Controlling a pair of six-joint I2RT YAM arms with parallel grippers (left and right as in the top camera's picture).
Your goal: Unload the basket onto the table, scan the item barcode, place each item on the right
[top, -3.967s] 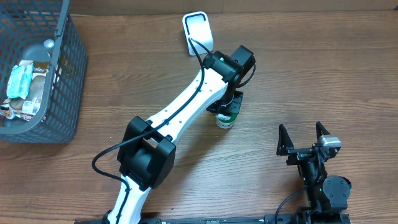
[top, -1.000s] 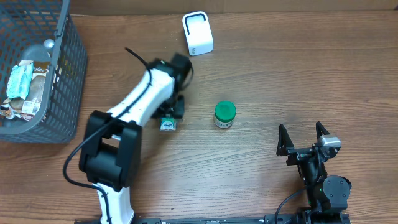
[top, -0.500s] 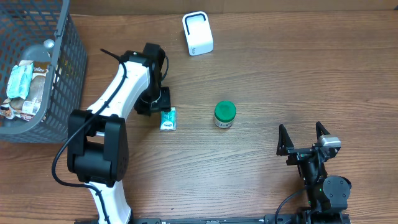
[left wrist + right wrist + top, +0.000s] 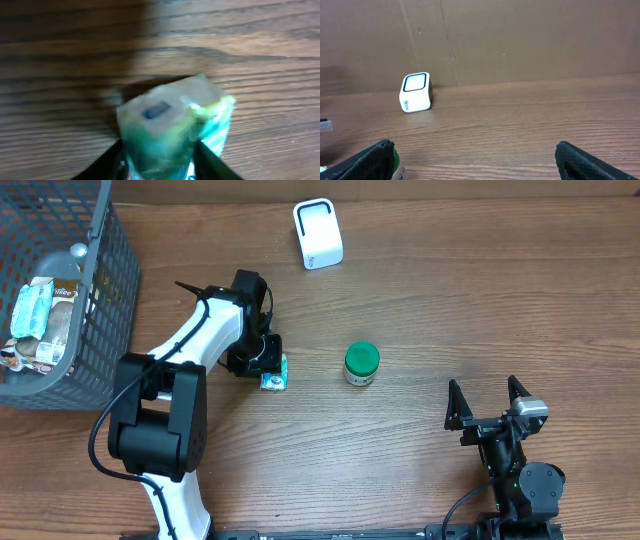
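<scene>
Step in hand: pick-up of the green packet (image 4: 274, 377), ahead of the scan.
Item location: flat on the wooden table (image 4: 420, 290), between the wire basket (image 4: 112, 310) and the green-capped jar (image 4: 361, 364), well short of the white scanner (image 4: 318, 234).
Left gripper (image 4: 266, 366): lowered over the packet; its fingers (image 4: 102, 162) stand against both sides. The wrist view is blurred, so a firm clamp cannot be confirmed.
Right gripper (image 4: 483, 390): jaws spread wide, holding nothing, parked near the table's front edge.
Next move calls for: a secure hold, a lift, then carrying the packet to the scanner with its barcode facing the scanner window.
</scene>
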